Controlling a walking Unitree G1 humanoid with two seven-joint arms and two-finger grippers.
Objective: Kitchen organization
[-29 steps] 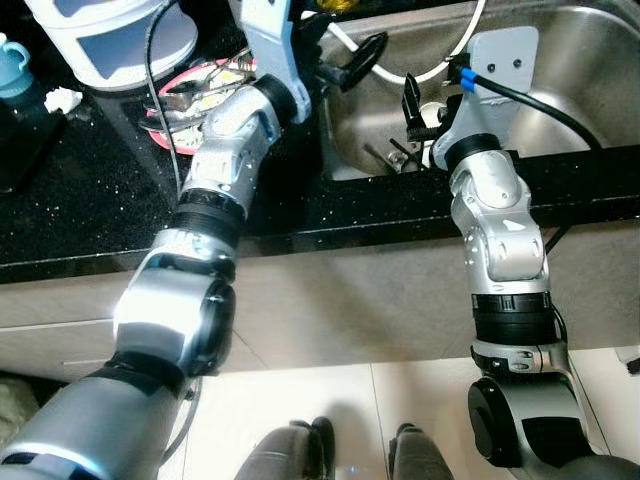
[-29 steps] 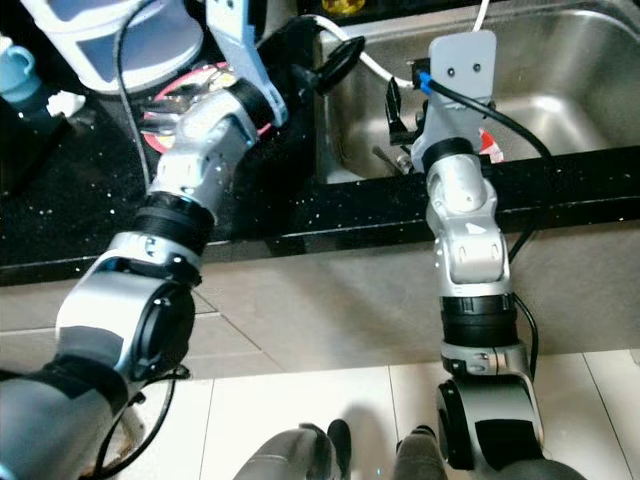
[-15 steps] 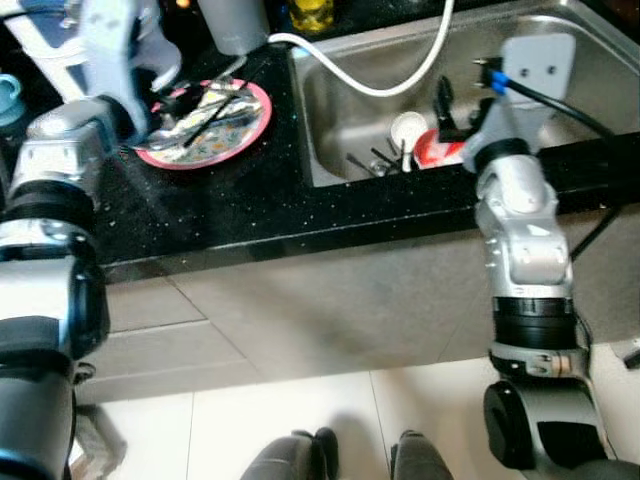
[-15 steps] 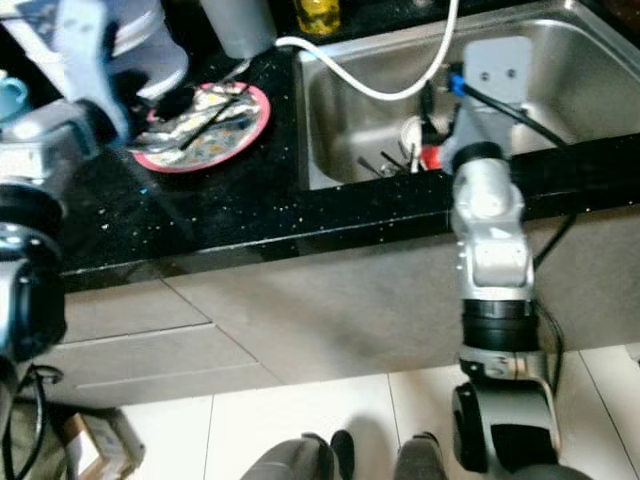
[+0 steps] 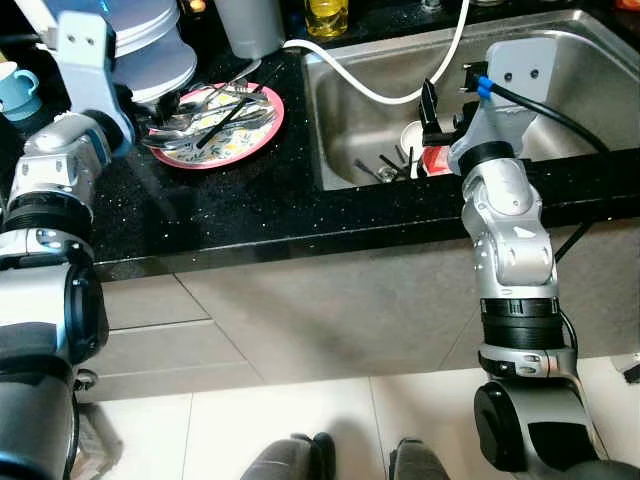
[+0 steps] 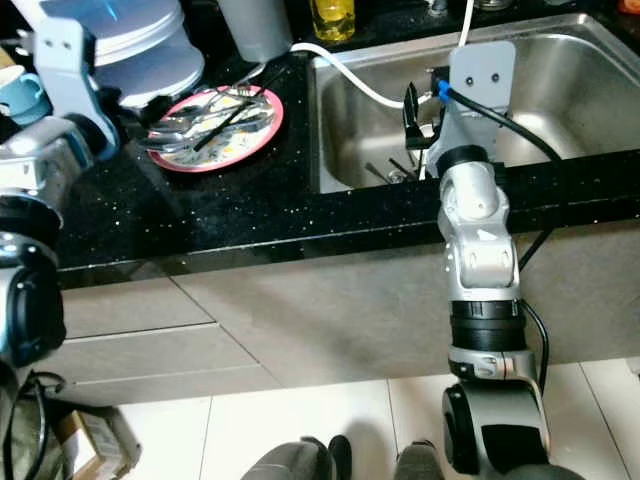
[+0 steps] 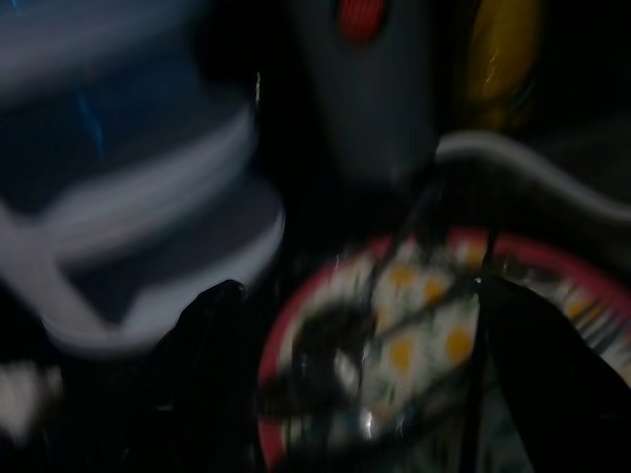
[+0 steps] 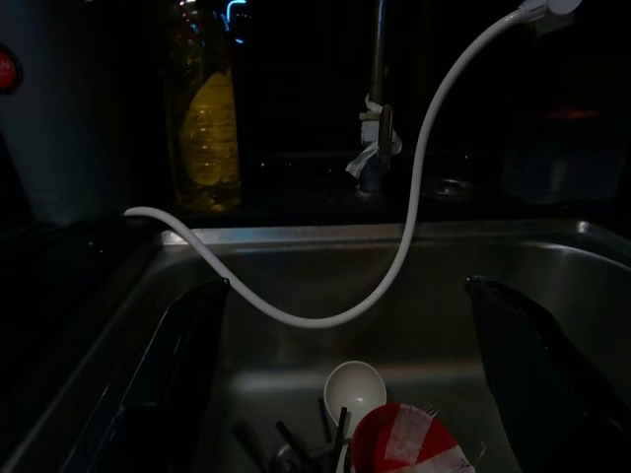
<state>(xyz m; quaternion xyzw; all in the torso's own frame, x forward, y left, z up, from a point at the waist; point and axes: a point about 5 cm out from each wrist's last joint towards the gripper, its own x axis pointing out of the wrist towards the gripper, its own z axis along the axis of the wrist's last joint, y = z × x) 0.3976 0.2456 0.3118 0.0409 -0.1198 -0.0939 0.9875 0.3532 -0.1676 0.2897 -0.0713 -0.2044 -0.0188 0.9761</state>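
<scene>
A: Left eye view, item one: pink-rimmed plate (image 5: pixel 215 125) on the black bench (image 5: pixel 230 205), loaded with spoons and dark chopsticks (image 5: pixel 222 112), long axes running roughly 8 to 2 o'clock.

B: Nearest arm?

A: The left. Left pincer (image 7: pixel 355 384) hangs just short of the plate's 9 o'clock rim, fingers wide apart, nothing held; the plate lies straight ahead between them, in the blurred wrist view.

B: Item two?

A: Steel sink (image 5: pixel 560 50), holding a white ladle (image 8: pixel 353 386), a red-and-white dish (image 8: pixel 409 443) and dark utensils (image 5: pixel 385 165), with a white hose (image 8: pixel 394 256) looping above. Right pincer (image 8: pixel 345 394) hovers over the near edge, fingers spread, empty.

B: Judgement?

A: The left arm is better placed for the cutlery.
</scene>
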